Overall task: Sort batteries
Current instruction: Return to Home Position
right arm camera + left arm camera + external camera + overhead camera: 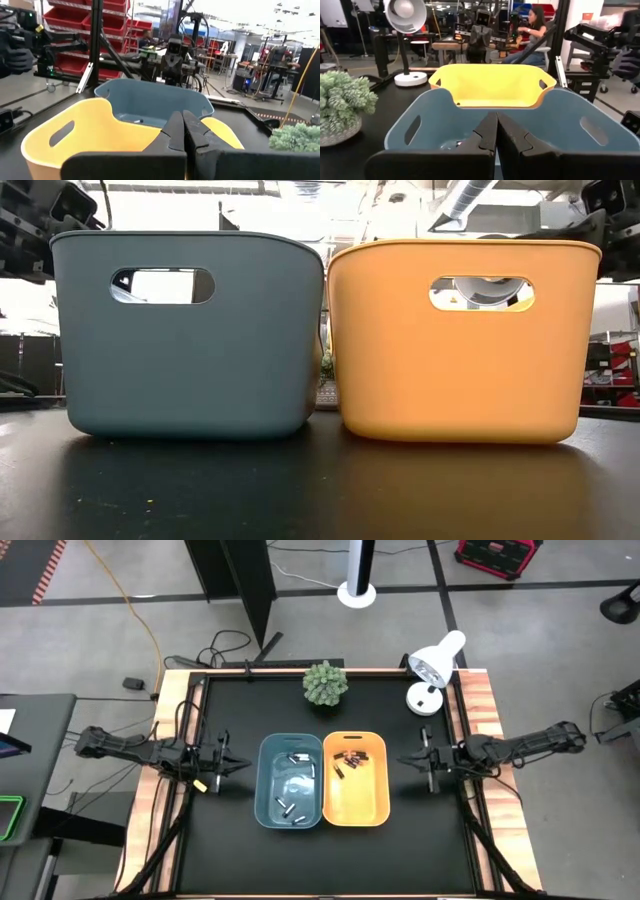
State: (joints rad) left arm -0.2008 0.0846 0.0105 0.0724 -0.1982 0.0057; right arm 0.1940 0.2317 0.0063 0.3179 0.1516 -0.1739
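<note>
left pincer (244,766) closed, right pincer (401,762) closed, bins (263,785) between

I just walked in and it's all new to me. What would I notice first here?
A blue-grey plastic bin holding small silvery batteries and an orange plastic bin holding small dark batteries stand side by side mid-table. The left gripper and right gripper, both shut, sit at either side, pointing at them.

Grey concrete floor (560,630) surrounds the table (250,860). A white desk lamp (432,670) stands near the right gripper (402,762), at the far corner. Far beyond the left gripper (246,766), a person (535,22) sits at a workbench (451,46).
</note>
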